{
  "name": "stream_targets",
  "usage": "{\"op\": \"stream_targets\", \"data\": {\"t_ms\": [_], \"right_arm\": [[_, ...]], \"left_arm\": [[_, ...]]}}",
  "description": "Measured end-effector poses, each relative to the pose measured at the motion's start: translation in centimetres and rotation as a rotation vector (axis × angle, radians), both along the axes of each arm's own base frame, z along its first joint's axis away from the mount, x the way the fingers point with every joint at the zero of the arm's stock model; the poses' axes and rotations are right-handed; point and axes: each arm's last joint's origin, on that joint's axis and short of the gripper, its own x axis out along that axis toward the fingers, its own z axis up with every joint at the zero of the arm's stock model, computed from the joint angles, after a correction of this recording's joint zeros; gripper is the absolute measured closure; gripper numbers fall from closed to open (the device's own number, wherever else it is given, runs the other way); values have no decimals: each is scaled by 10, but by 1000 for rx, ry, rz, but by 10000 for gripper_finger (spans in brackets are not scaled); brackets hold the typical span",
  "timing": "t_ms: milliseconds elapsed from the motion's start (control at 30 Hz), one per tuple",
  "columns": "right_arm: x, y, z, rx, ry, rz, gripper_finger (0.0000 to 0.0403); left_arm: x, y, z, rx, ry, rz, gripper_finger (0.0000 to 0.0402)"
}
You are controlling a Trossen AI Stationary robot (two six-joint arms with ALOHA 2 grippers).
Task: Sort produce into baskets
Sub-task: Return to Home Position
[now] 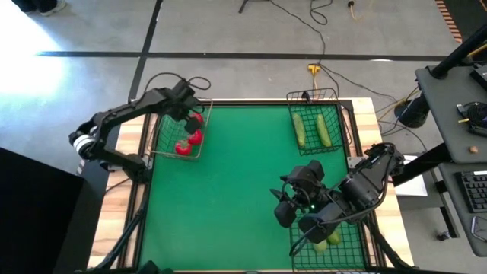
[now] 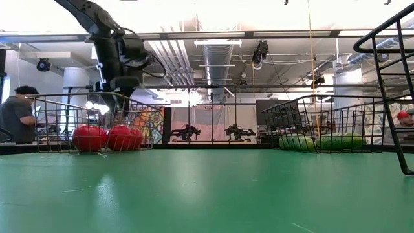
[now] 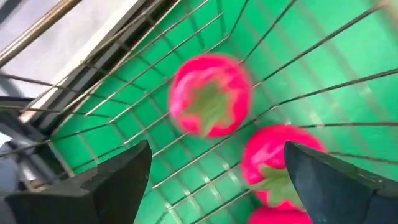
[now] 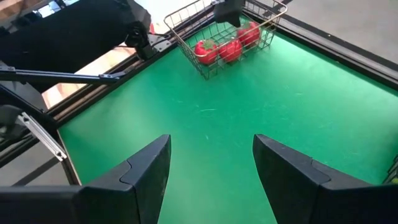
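My left gripper [image 1: 195, 114] is open above the far end of the left wire basket [image 1: 161, 135], touching nothing. In the left wrist view its fingers [image 3: 118, 177] stand apart over three red tomatoes [image 3: 210, 93] in the basket. The tomatoes also show in the high view [image 1: 189, 143] and the low view [image 2: 88, 138]. My right gripper [image 4: 211, 140] is open and empty over the green mat [image 1: 228, 190], beside the near right basket [image 1: 346, 245], which holds limes [image 1: 326, 242]. Two cucumbers [image 1: 300, 129] lie in the far right basket [image 1: 313, 97].
The baskets stand on the mat's left edge, far right corner and near right corner. The mat's middle [image 4: 261, 106] is bare green. A person [image 2: 16, 116] sits in the room beyond the table. A desk with a keyboard [image 1: 475, 190] stands to the right of the table.
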Motion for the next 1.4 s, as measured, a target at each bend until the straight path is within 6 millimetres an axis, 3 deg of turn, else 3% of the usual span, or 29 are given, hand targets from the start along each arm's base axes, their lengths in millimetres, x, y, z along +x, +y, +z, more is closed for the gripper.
{"op": "stream_targets", "data": {"t_ms": [267, 433, 600, 900, 1067, 1133, 1200, 1400], "right_arm": [[11, 6, -12, -49, 14, -19, 184], [22, 5, -22, -54, 44, -34, 184], [33, 0, -25, -65, 48, -33, 184], [74, -36, -17, -93, 69, 181, 184], [99, -63, -25, -247, 120, 357, 187], [110, -73, -34, -267, 133, 413, 200], [122, -80, -46, -255, 120, 492, 225], [153, -87, -78, -137, -74, 781, 342]], "left_arm": [[-2, -14, 29, 13, -280, 39, 76], [-3, -45, 54, 2, -493, -54, 100], [-2, -89, 72, 53, -672, -209, 136], [-7, -172, 67, -54, -1073, -523, 262], [-22, -193, 60, -175, -1117, -576, 369], [-30, -197, 64, -200, -1159, -586, 392], [-40, -199, 68, -215, -1200, -589, 389], [-67, -197, 64, -212, -1150, -555, 388]]}}
